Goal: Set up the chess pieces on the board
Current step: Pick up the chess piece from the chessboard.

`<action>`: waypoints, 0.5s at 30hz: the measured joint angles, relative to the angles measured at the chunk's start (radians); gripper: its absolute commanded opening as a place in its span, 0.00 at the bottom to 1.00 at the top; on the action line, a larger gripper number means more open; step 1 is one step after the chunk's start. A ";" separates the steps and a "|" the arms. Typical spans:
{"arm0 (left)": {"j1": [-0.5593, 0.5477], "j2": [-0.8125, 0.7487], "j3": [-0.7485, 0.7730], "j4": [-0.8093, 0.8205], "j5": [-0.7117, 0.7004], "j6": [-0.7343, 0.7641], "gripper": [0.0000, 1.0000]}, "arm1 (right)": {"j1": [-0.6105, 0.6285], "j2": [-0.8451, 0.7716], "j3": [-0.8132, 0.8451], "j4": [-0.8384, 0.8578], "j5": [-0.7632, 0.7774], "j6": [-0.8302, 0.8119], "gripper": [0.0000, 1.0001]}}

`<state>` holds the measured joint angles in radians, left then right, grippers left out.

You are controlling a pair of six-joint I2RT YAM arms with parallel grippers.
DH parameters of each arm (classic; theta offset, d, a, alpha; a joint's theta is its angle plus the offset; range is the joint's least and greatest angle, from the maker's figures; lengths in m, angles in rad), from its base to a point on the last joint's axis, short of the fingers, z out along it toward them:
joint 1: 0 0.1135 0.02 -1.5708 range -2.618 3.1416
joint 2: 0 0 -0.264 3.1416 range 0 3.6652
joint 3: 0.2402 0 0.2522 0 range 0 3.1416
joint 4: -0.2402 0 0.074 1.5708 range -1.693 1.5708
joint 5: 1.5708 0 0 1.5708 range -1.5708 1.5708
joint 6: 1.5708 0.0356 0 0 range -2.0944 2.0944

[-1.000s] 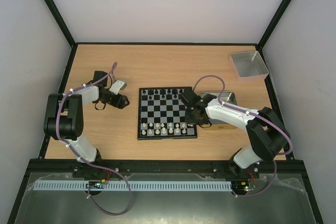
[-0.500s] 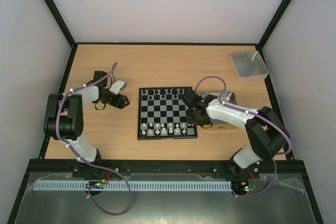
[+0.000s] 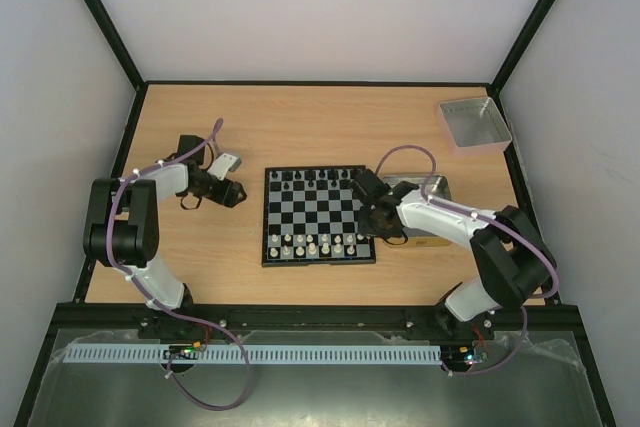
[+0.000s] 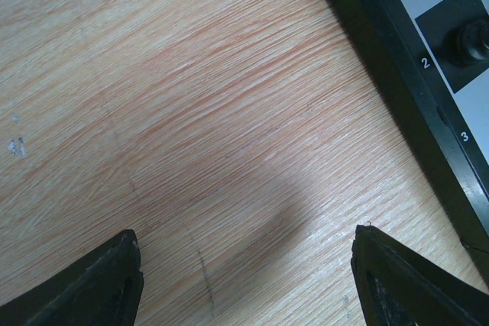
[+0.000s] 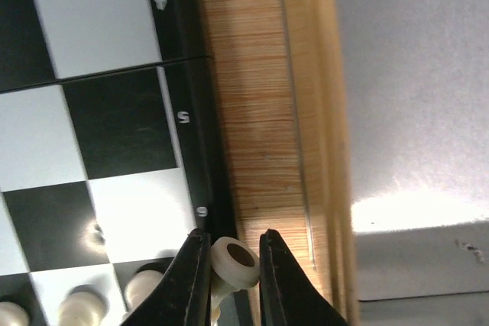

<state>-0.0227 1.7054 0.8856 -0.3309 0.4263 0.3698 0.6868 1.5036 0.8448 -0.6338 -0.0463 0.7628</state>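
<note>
The chessboard [image 3: 317, 215] lies mid-table, black pieces [image 3: 311, 179] along its far rows and white pieces [image 3: 316, 243] along its near rows. My right gripper [image 3: 366, 217] is at the board's right edge. In the right wrist view it [image 5: 232, 253] is shut on a cream chess piece [image 5: 235, 262], held tilted over the board's black rim [image 5: 200, 135], with other white pieces [image 5: 76, 307] below. My left gripper [image 3: 232, 193] sits open and empty left of the board; its wrist view shows its spread fingertips [image 4: 114, 276] over bare wood and the board's corner [image 4: 428, 51].
A tan-rimmed tray [image 3: 425, 209] sits right beside the board under the right arm, its wooden rim [image 5: 306, 112] close to the held piece. A grey metal tray [image 3: 474, 123] stands at the far right corner. Black frame posts border the table.
My right gripper has shifted slightly to the right, toward the board's right edge, with the piece in it. The left arm has not moved.
</note>
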 measured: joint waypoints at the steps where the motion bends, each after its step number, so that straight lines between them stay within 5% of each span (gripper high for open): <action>1: 0.000 0.000 0.000 0.000 0.000 0.000 0.75 | -0.002 -0.003 -0.005 0.002 0.003 0.000 0.09; 15: 0.000 0.002 0.002 -0.001 0.001 0.000 0.76 | -0.037 -0.027 -0.035 0.003 -0.002 0.000 0.09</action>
<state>-0.0223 1.7069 0.8875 -0.3321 0.4271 0.3698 0.6502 1.4765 0.8101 -0.6308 -0.0486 0.7624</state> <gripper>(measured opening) 0.754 0.095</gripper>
